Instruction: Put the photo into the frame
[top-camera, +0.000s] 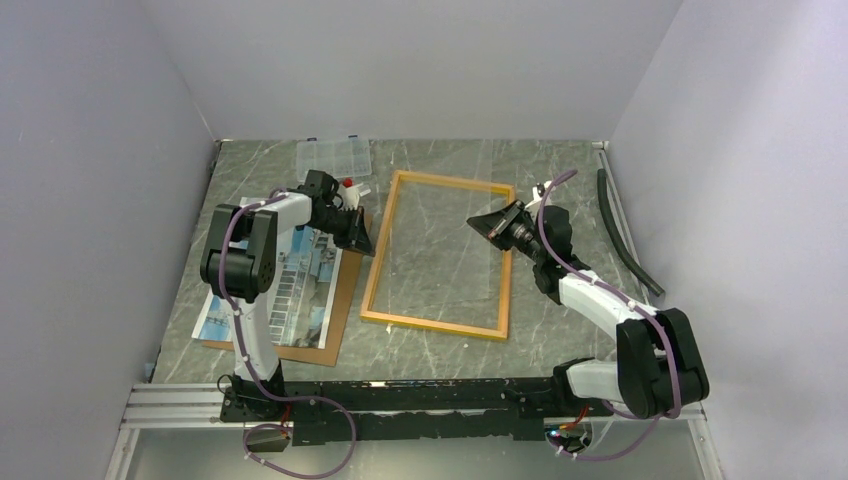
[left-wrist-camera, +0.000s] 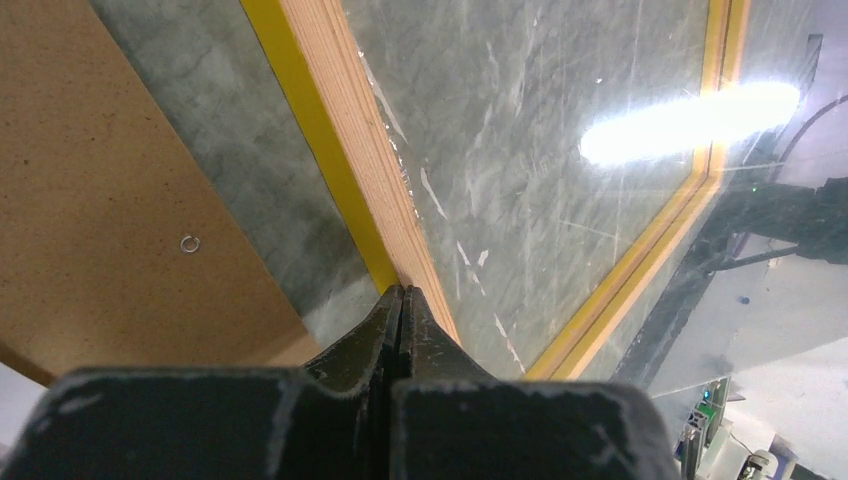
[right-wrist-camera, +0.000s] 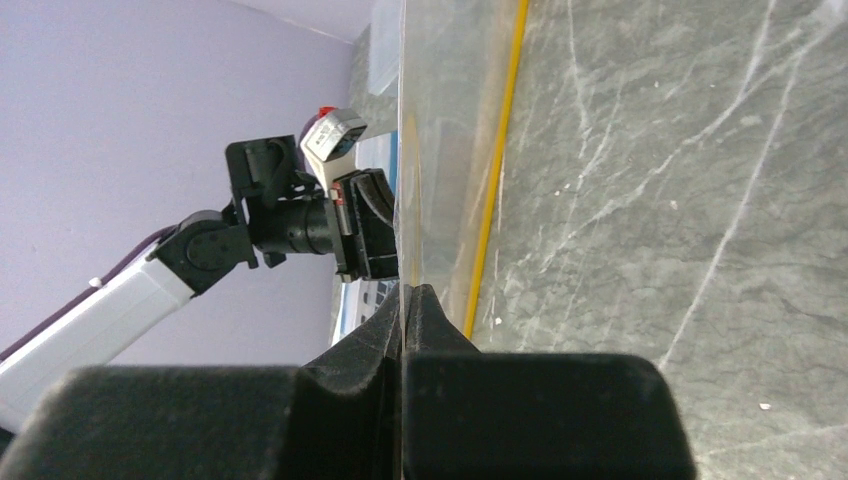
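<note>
Left hand (top-camera: 362, 232) (left-wrist-camera: 402, 292): black fingers pressed together. The tips sit at the outer wooden edge of the large rectangular frame (top-camera: 435, 326) (left-wrist-camera: 350, 130), which has a thin yellow-orange border. Can't tell if anything thin is pinched between them.

Right hand (top-camera: 483, 224) (right-wrist-camera: 405, 290): fingers clamped on the edge of a thin, glossy clear sheet (right-wrist-camera: 450, 80), which runs straight out ahead of its fingertips, seen edge-on.

The frame lies flat on the grey marble-pattern surface (top-camera: 450, 155), between the two hands. The left hand is at its left rail and the right hand is high above the frame, its fingertips inside the right rail, both toward the far end.

The photo (top-camera: 305, 285), a thin rectangular print of a pale building against blue sky, lies outside the frame. It is to the left of the left hand and back toward the arm base, partly under that arm. It rests on a plain brown backing board (top-camera: 340, 300) (left-wrist-camera: 90, 180), whose edge is just beside the frame's left rail.

A small clear plastic compartment box (top-camera: 335, 156) sits beyond the left hand, near the far wall. A long black strip (top-camera: 625, 235) lies well to the right of the right hand.
</note>
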